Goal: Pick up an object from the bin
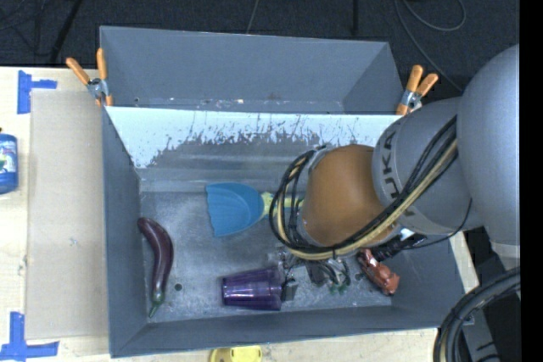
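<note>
Tucked beneath the arm's orange wrist cover and its looped black cables, the claw sits low over the floor of the grey bin, close to the near wall and right of the middle; whether it is released or clenched I cannot tell, as the cover hides most of it. Just to its left lies a purple cup on its side, mouth end toward the claw. Just to its right is a small red-brown thing. Farther back a blue scoop lies flat, with a yellow-green thing at its right edge. Well apart, along the left wall, lies a curved purple aubergine
</note>
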Available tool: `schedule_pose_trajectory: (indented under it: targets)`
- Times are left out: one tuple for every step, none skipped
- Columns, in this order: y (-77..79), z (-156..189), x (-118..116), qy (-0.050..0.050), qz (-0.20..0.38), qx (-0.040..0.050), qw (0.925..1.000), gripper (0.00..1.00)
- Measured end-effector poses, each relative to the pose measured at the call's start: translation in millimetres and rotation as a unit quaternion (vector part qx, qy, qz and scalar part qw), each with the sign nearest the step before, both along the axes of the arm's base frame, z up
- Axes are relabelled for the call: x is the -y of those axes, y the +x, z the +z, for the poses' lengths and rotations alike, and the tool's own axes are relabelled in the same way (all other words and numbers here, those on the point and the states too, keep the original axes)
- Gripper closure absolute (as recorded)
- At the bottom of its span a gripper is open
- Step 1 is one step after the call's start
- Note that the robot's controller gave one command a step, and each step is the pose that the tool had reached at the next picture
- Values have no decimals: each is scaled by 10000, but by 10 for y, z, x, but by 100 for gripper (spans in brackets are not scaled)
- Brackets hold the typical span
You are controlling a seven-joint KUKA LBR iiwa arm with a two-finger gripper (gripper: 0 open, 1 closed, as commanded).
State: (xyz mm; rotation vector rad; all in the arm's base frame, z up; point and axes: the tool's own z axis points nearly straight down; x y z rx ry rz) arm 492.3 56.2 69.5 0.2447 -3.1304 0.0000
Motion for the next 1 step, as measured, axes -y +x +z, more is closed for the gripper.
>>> schedule_pose_trajectory:
  targets:
    - [5,1,-1,1,2,12,10000,0]
